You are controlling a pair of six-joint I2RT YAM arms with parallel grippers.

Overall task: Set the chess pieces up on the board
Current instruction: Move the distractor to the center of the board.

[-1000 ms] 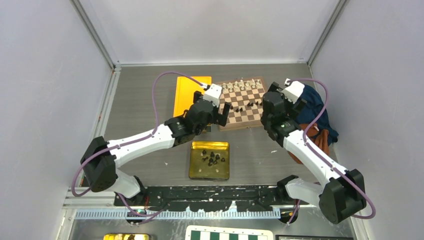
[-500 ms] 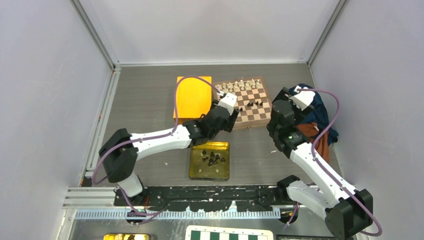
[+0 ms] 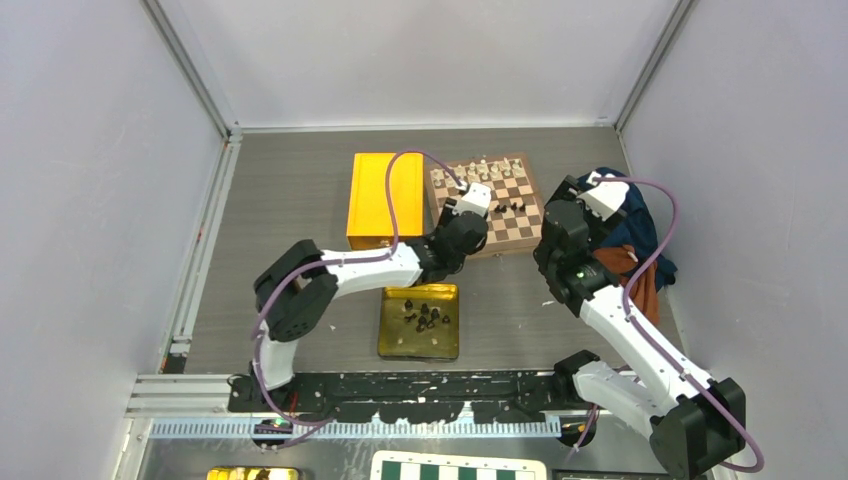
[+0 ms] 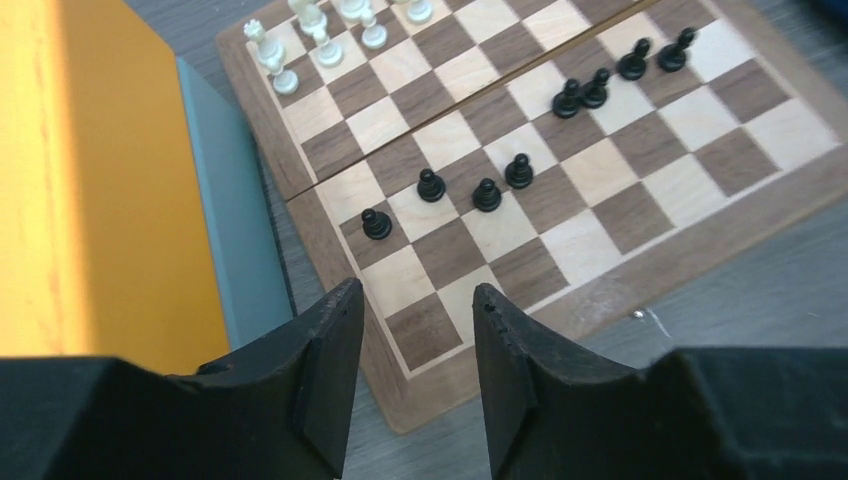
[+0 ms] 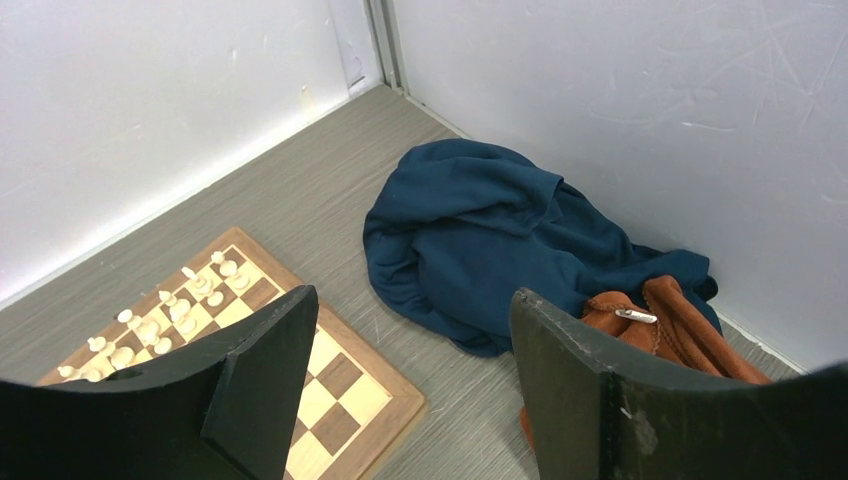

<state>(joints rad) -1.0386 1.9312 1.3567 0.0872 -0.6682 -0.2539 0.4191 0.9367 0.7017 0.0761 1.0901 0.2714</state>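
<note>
Chess pieces: with cream ones along the far edge of the board, black pawns strewn mid-board and more in the tray, lower the half-open, empty left gripper straight over one pawn, pinch low, and keep the wide-open, empty right gripper clear.
</note>
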